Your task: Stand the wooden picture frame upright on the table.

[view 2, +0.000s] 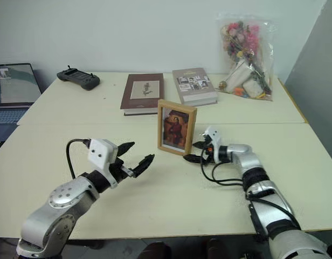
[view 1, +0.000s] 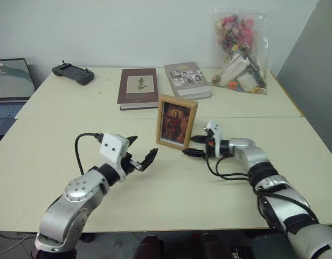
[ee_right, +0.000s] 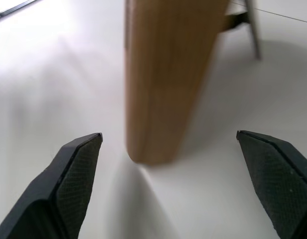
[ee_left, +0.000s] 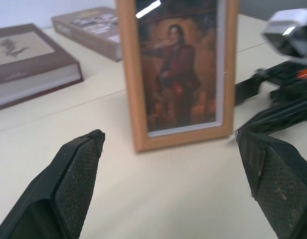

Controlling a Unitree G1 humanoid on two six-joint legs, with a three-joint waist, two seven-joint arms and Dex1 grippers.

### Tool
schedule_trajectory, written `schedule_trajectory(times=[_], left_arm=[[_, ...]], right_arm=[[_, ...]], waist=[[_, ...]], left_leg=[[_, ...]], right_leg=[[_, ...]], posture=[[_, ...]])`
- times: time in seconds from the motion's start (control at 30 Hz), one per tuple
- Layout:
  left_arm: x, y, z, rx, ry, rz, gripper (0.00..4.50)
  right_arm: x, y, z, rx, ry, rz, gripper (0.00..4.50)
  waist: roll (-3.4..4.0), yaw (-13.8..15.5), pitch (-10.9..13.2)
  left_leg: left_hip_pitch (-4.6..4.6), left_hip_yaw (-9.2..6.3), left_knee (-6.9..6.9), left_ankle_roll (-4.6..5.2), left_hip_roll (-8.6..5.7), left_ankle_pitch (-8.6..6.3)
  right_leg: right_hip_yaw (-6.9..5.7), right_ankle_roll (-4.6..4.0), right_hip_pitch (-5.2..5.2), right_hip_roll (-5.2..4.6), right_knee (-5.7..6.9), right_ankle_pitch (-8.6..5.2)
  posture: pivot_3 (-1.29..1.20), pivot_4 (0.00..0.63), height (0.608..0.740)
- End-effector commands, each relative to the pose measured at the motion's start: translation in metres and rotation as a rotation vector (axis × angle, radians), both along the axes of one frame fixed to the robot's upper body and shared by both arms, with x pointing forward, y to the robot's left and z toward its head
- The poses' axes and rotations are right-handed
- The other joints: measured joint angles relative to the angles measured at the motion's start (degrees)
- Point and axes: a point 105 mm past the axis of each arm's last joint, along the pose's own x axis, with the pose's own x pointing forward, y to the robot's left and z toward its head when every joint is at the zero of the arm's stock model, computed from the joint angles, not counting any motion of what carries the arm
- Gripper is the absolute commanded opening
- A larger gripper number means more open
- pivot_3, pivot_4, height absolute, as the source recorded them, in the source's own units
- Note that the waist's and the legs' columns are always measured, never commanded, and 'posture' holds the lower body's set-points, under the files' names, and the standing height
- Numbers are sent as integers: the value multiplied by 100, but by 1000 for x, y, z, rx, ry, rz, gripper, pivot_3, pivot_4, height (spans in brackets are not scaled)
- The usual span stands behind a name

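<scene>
The table carried the wooden picture frame, which stood upright near the seam with its portrait facing the robot. The left gripper hung off to the frame's left, jaws wide apart and empty. The right gripper sat just beside the frame's right edge, fingers spread, gripping nothing.

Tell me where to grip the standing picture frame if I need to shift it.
Grip the wooden picture frame by its right upright side rail, coming in level from the right, where the open right gripper already sits. That rail is narrow enough for the jaws, and the stand flap behind stays clear.
</scene>
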Motion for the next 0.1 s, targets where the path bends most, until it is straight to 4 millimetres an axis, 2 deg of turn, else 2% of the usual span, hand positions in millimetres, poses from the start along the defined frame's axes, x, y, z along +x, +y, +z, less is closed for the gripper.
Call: schedule_trajectory(times=[0.03,0.07,0.1], left_arm=[[4,28,24,-11,13,-33,4500],[4,33,26,-1,22,-42,4500],[5,42,29,26,38,-65,4500]], right_arm=[[-25,-34,30,-115,-62,71,4462],[-30,-37,40,-107,-72,71,4462],[-39,-37,58,-75,-74,85,4462]], waist=[[3,16,2],[3,2,2],[3,2,2]], left_leg=[[-2,-2,1,4,1,-2],[-1,0,0,6,0,-4],[1,-1,0,9,2,-5]], right_leg=[[-7,1,-1,-2,-3,0],[-6,1,-1,-2,-1,-1],[-5,0,-1,1,-2,0]], posture=[[0,150,740],[0,150,740],[0,150,740]])
